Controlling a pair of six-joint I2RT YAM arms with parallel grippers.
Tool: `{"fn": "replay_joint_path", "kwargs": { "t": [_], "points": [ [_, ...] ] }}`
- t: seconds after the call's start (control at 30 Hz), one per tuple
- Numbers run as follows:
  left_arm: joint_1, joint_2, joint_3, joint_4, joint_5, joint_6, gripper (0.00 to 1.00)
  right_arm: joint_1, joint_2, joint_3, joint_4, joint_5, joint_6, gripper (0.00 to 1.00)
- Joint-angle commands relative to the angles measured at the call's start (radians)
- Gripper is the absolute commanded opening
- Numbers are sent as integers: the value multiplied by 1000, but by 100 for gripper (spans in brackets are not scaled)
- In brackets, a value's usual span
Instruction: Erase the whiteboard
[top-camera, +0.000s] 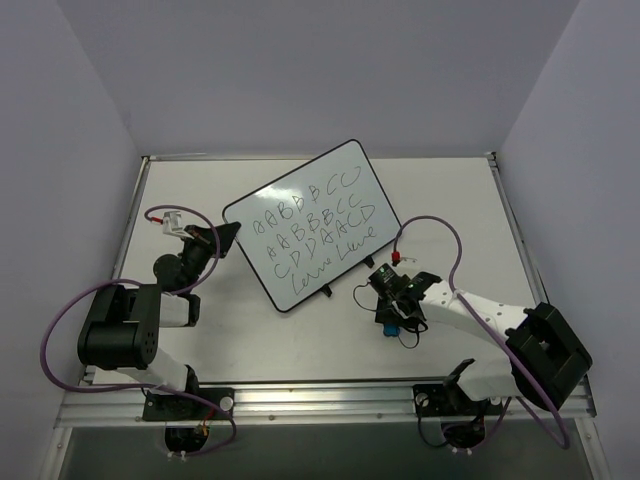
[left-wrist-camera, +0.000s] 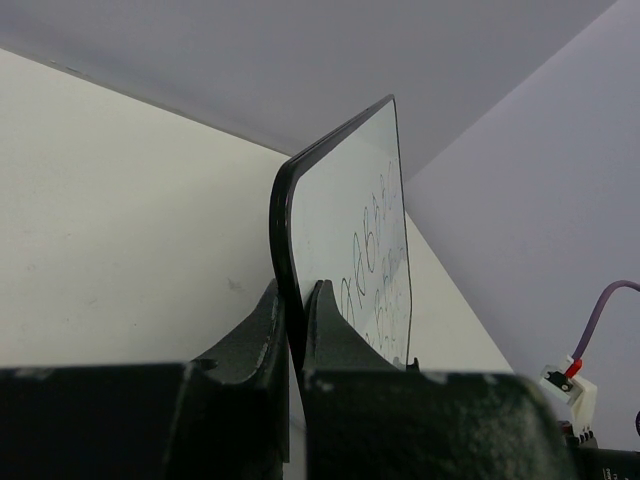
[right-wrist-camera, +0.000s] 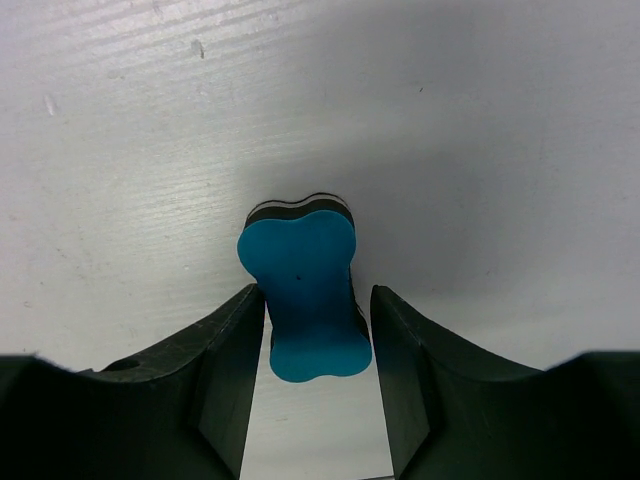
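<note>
1. Left pincer (left-wrist-camera: 296, 305) is closest in the left wrist view. We see both its dark fingers (left-wrist-camera: 255, 340) pressed together on the black-framed edge of the whiteboard (left-wrist-camera: 350, 200), clamped hard on it.
2. From the top view we log the whiteboard in the middle of the white table (top-camera: 480, 210), turned on a diagonal, with the left pincer biting its left short edge near the corner.
3. The gripped edge of the whiteboard is off the table, not lying flat.
4. Rows of dark handwritten letters (top-camera: 315, 235) cover most of the whiteboard face, so it is not yet wiped.
5. We spot two small black clips (top-camera: 329, 291) on the near long edge of the whiteboard.
6. Right pincer (right-wrist-camera: 316, 295) is on the near-right side of the whiteboard, close to that clip edge but apart from it, pointing down at the table.
7. A small blue eraser (right-wrist-camera: 305, 300) lies on the table between the right pincer's fingers, near the whiteboard and not touching it.
8. Those fingers stand tight beside both flanks of the eraser. They do not squeeze it, they just bracket it.
9. A purple cable (top-camera: 440, 225) loops over the table right of the whiteboard.
</note>
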Motion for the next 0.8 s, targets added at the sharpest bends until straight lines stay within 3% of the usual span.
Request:
{"fn": "replay_joint_path", "kwargs": {
  "t": [0.0, 0.37, 0.47, 0.6, 0.77],
  "points": [
    [-22, 26, -13, -95, -7, 238, 2, 7, 22, 0, -32, 26, -3, 42],
    [-23, 23, -15, -90, -10, 243, 2, 10, 49, -4, -9, 20, -26, 34],
    [-23, 26, -15, -92, -12, 245, 2, 15, 68, -9, 3, 14, -31, 25],
    [-23, 29, -15, -90, -16, 243, 2, 46, 62, 34, -46, 52, -20, 2],
    [-23, 26, -21, -84, -22, 240, 2, 75, 29, 159, -113, 115, -42, 0]
  ]
}}
